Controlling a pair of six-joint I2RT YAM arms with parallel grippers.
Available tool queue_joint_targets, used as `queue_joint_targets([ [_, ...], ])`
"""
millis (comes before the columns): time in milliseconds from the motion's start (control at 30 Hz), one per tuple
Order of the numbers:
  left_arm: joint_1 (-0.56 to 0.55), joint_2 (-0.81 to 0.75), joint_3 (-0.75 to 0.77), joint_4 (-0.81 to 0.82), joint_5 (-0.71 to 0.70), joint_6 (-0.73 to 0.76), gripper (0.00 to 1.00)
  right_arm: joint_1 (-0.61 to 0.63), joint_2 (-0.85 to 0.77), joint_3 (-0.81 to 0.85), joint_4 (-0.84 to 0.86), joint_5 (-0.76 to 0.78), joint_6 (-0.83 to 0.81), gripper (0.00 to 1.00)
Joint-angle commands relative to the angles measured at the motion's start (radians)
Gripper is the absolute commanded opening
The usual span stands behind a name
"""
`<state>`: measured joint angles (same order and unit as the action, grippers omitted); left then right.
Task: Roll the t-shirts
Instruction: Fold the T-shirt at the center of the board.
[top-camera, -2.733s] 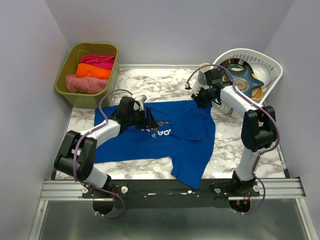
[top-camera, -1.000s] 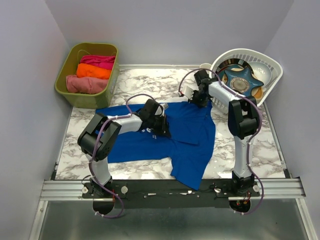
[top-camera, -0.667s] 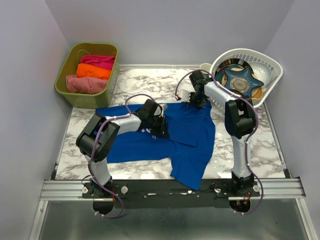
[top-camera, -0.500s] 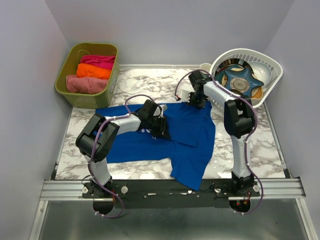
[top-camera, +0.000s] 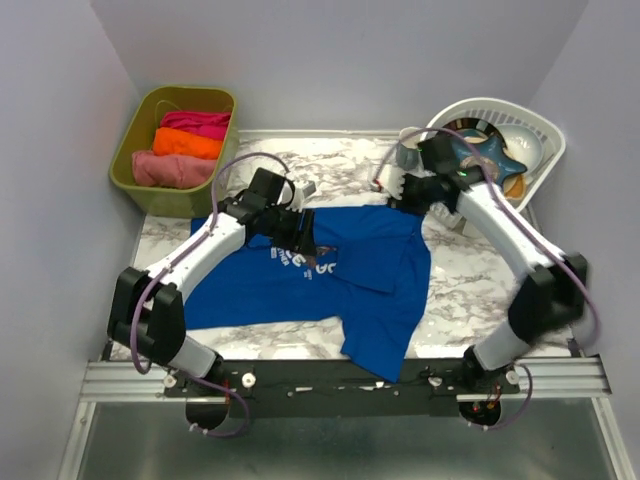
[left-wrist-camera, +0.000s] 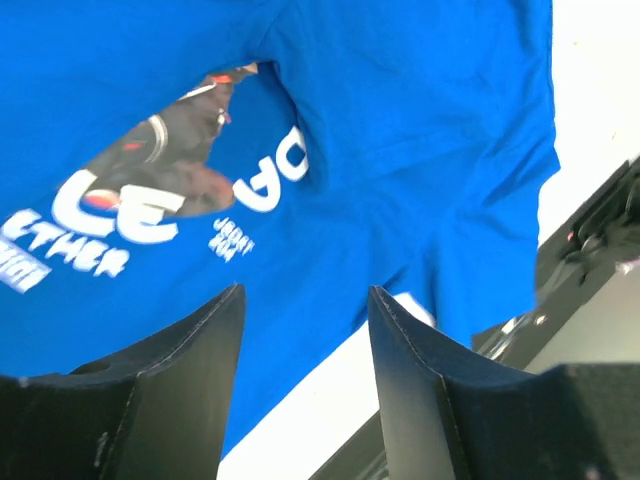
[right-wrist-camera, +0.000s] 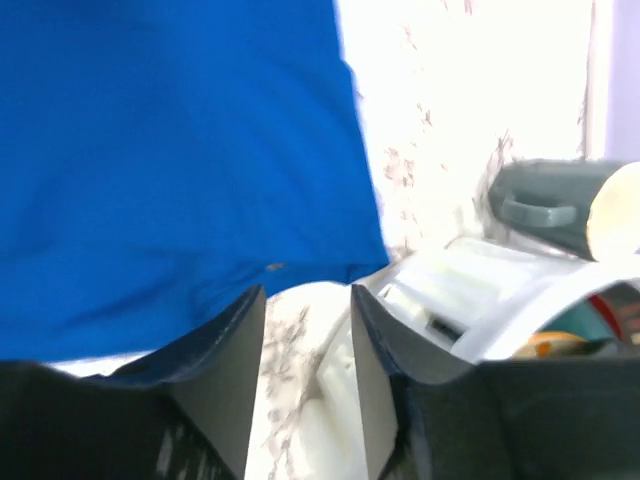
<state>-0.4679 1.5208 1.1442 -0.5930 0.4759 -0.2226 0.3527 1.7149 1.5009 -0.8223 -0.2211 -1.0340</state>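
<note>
Top external view: sees royal-blue t-shirt (top-camera: 375, 270) spread graphic-up across marble table (top-camera: 330, 165), one part reaching toward the near edge at 6 o'clock. Finds left gripper (top-camera: 305, 240) raised above the chest graphic, at about 10 o'clock from the shirt's middle, fingers (left-wrist-camera: 190, 380) parted, grasping nothing. Finds right gripper (top-camera: 405, 190) over the shirt's 1 o'clock corner, fingers (right-wrist-camera: 215, 370) likewise released, only cloth and marble between them. Notes green bin (top-camera: 150, 110) of rolled cloths at 10 o'clock, white basket (top-camera: 540, 125) of dishes at 2 o'clock.
</note>
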Motion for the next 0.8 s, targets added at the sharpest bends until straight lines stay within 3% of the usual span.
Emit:
queue_joint_targets([
  [0, 0.008, -0.191, -0.061, -0.074, -0.068, 0.183, 0.63, 0.011, -0.435, -0.434, -0.011, -0.364, -0.228, 0.52],
  [167, 0.098, -0.272, -0.152, -0.086, -0.092, 0.278, 0.66, 0.126, -0.781, -0.739, -0.106, -0.442, -0.402, 0.53],
  [267, 0.133, -0.281, -0.176, -0.129, -0.132, 0.350, 0.66, 0.285, -0.839, -0.795, -0.150, -0.448, -0.394, 0.53],
  [500, 0.209, -0.330, -0.204, -0.090, -0.149, 0.359, 0.66, 0.645, -0.714, -0.870, -0.176, -0.416, -0.370, 0.49],
  [700, 0.287, -0.373, -0.199, -0.093, -0.180, 0.377, 0.66, 0.847, -0.669, -0.949, -0.040, -0.351, -0.311, 0.45],
  [767, 0.314, -0.390, -0.201, -0.100, -0.180, 0.374, 0.66, 0.861, -0.641, -0.965, -0.020, -0.325, -0.305, 0.43],
])
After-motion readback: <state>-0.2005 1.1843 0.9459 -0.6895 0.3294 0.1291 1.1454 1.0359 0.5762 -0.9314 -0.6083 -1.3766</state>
